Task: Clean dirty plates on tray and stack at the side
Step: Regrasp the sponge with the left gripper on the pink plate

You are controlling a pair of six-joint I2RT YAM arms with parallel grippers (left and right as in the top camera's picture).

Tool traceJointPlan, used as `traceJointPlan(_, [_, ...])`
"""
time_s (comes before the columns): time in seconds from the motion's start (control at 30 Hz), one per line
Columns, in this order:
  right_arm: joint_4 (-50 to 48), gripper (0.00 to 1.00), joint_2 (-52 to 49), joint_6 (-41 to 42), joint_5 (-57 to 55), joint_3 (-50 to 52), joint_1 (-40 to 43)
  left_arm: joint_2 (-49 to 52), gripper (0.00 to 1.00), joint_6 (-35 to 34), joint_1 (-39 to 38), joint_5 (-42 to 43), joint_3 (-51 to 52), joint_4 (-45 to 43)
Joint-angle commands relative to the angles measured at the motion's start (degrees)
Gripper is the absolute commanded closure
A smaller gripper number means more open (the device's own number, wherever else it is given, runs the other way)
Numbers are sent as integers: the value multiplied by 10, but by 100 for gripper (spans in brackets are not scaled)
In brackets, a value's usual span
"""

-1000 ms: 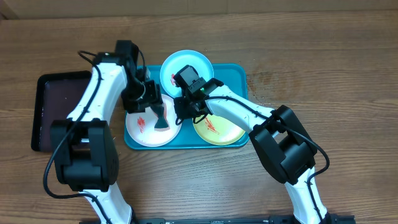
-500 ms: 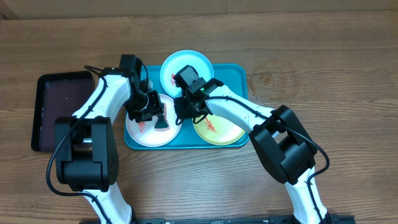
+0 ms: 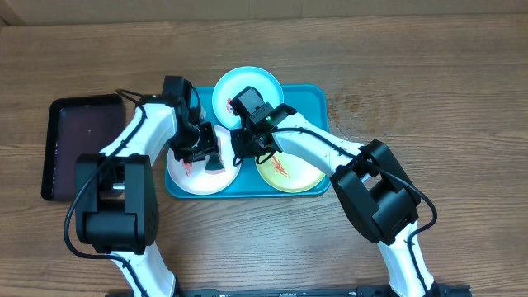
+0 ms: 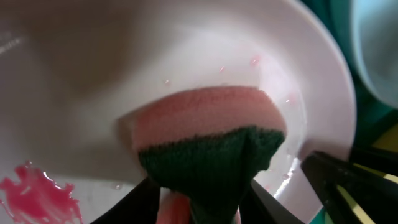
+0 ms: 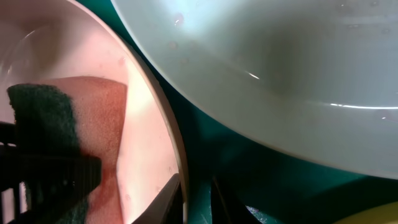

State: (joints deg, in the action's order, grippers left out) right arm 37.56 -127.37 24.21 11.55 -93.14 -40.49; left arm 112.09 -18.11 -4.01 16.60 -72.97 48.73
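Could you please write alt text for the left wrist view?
The left gripper presses a pink sponge with a green scouring side onto a white plate. A red smear lies at lower left; the turquoise tray shows at upper right.

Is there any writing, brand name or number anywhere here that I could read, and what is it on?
None: no readable text shows on the white plate, the light blue plate, the yellow plate, the blue tray, the sponge or the black tray in any view.

Black tray (image 3: 73, 148), pink-green sponge (image 4: 208, 134), wooden table (image 3: 412, 74).
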Motion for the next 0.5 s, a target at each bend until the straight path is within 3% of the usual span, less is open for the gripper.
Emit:
traceJointPlan(0.0, [6, 83, -7, 3, -21, 12, -1, 1, 67, -1, -5, 8, 13, -3])
traceJointPlan(0.1, [6, 83, -7, 3, -21, 12, -1, 1, 75, -1, -3, 7, 11, -3])
traceJointPlan(0.23, [5, 83, -7, 2, -21, 12, -1, 1, 94, -1, 3, -14, 11, 0])
traceJointPlan(0.33, [6, 83, -7, 2, -21, 12, -1, 1, 96, -2, 10, -89, 11, 14])
traceJointPlan(0.47, [6, 83, -7, 0, -23, 12, -1, 1, 96, -1, 14, -257, 11, 40])
